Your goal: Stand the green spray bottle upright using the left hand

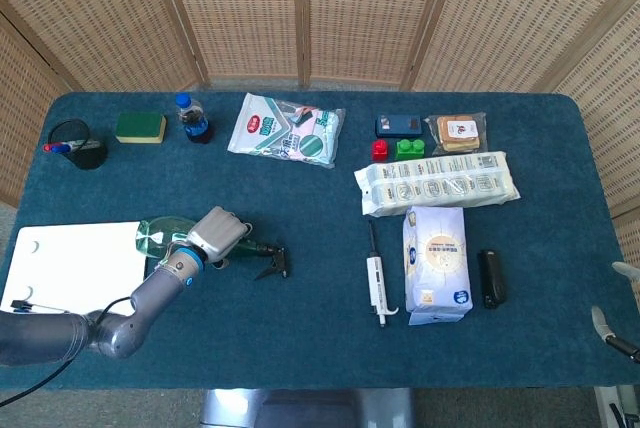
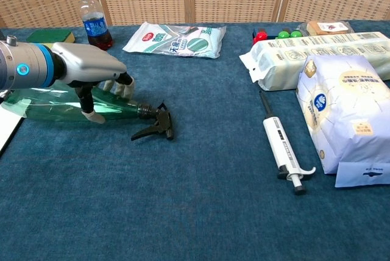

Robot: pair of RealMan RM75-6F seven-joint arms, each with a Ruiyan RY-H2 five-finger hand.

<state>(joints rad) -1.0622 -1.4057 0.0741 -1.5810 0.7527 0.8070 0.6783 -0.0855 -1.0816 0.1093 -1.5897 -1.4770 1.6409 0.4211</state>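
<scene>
The green spray bottle (image 1: 158, 237) (image 2: 50, 104) lies on its side on the blue table (image 1: 320, 208), its black trigger head (image 2: 156, 124) pointing right. My left hand (image 1: 217, 234) (image 2: 91, 71) wraps its neck end: the fingers (image 2: 119, 88) curl over the far side and the thumb (image 2: 89, 110) comes down the near side. The nozzle end sits slightly raised. Only spread fingertips of my right hand (image 1: 612, 320) show at the table's right edge, holding nothing.
A white board (image 1: 70, 263) lies just left of the bottle. A pipette (image 2: 283, 151) and a white bag (image 2: 344, 114) lie to the right. A small cola bottle (image 2: 92, 20), a sponge (image 1: 140, 127) and a wipes pack (image 2: 173, 38) sit behind.
</scene>
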